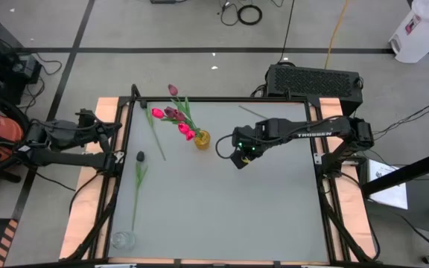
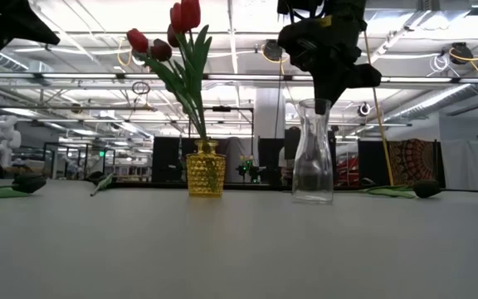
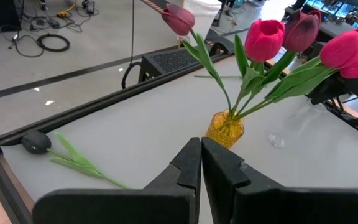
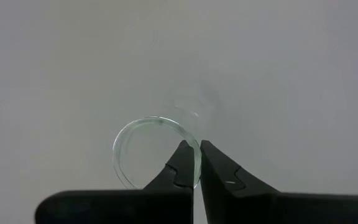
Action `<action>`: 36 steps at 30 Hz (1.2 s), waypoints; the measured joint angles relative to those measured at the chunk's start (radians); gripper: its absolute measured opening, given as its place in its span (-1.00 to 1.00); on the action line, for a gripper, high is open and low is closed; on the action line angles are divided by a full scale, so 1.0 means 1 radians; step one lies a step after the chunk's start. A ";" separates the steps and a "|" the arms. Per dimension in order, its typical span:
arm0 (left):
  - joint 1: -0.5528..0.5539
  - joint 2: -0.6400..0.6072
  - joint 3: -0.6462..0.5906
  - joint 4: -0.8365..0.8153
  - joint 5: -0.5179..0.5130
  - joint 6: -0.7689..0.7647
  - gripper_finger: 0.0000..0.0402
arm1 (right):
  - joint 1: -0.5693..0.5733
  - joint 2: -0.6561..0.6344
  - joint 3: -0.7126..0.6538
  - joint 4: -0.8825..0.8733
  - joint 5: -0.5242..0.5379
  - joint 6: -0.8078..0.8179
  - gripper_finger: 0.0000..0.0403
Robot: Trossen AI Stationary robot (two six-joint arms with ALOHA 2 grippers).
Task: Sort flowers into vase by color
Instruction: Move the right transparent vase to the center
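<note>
Found pink and maroon tulips (image 1: 185, 132) bunched in a yellow vase (image 1: 202, 139) near the back middle of the table (image 1: 237, 208). Noted a dark-headed tulip (image 1: 140, 156) lying flat towards the left side, and another flat beside the bunch. Saw the right gripper (image 4: 195, 149) closed and empty, just above a clear vase (image 2: 314, 154). Saw the left gripper (image 3: 201, 162) at the table's left edge, jaws nearly touching, holding nothing.

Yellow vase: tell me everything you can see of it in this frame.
The yellow vase is a small amber glass piece with a bumpy textured body and a narrower neck. It stands upright on the table's far half, beside the clear glass carafe, apart from it. Several tulips with pink, red and maroon heads lean out of its mouth on green stems. No gripper touches it.
</note>
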 joint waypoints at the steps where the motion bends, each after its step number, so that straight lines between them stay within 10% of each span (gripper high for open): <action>1: 0.000 0.000 0.000 0.000 0.000 0.000 -0.90 | 0.000 -0.001 0.000 0.001 0.001 0.000 -1.00; 14: 0.000 0.000 0.000 0.000 0.000 0.000 -0.90 | 0.000 -0.002 -0.002 0.002 -0.003 -0.027 -0.97; 36: 0.000 0.000 0.000 0.000 0.000 0.000 -0.90 | 0.000 -0.002 -0.004 0.047 -0.009 -0.039 -0.35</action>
